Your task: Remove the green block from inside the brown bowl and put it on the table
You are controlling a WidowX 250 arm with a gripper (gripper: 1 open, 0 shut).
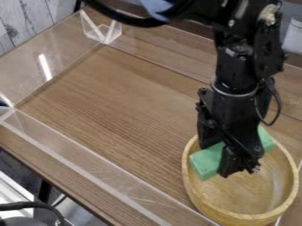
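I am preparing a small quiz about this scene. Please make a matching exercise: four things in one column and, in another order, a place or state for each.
Things:
1. green block
2. brown bowl
3. gripper
4. table

Places or states:
A. edged by low clear walls
B. shut on the block
C. held over the bowl
D. resting at the right, near corner of the table

Pairs: 1-C, 2-D, 3-B, 4-A
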